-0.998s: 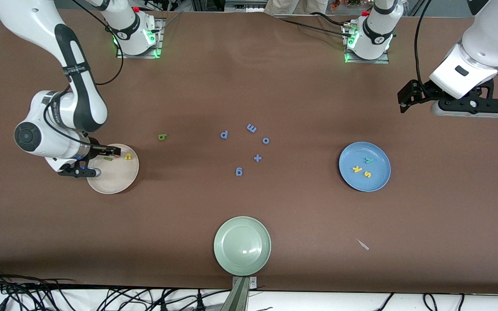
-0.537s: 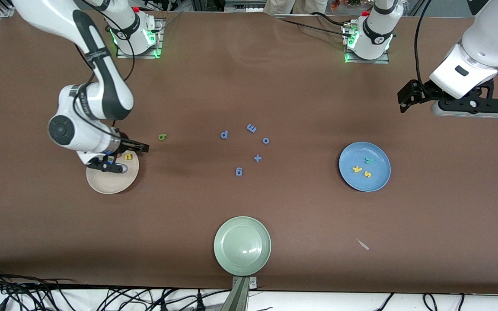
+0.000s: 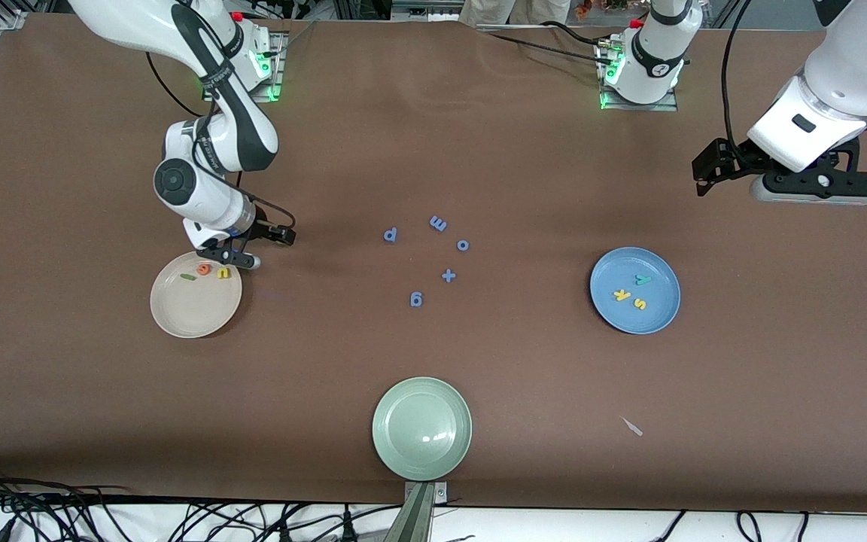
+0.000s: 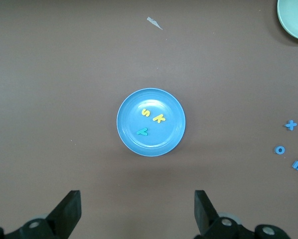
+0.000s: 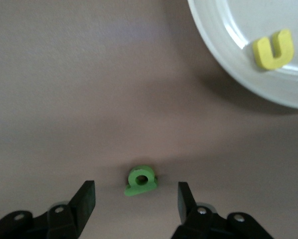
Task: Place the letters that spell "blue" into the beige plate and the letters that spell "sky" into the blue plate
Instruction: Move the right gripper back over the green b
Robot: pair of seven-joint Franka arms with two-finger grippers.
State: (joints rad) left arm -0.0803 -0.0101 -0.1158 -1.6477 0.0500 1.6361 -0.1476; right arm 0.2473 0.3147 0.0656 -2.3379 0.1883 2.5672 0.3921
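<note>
The beige plate (image 3: 193,316) holds the orange e (image 3: 203,269), the yellow u (image 3: 223,272) and the thin green l (image 3: 187,277). My right gripper (image 3: 283,236) stands open just off this plate, toward the table's middle. In the right wrist view the green b (image 5: 141,181) lies on the table, in line with the gap of my right gripper (image 5: 136,199) and touched by neither finger. The front view hides the b. The blue plate (image 3: 659,301) holds the teal y (image 3: 642,279), yellow k (image 3: 620,295) and yellow s (image 3: 639,303). My left gripper (image 3: 707,172) waits open and empty, high up.
Several small blue letters (image 3: 438,223) lie scattered mid-table. A pale green plate (image 3: 422,428) sits near the front camera's edge, and a white scrap (image 3: 631,426) lies nearer to that camera than the blue plate.
My right arm has swung from over the beige plate to over the b, uncovering the e and l in the plate. The left arm has not moved.
</note>
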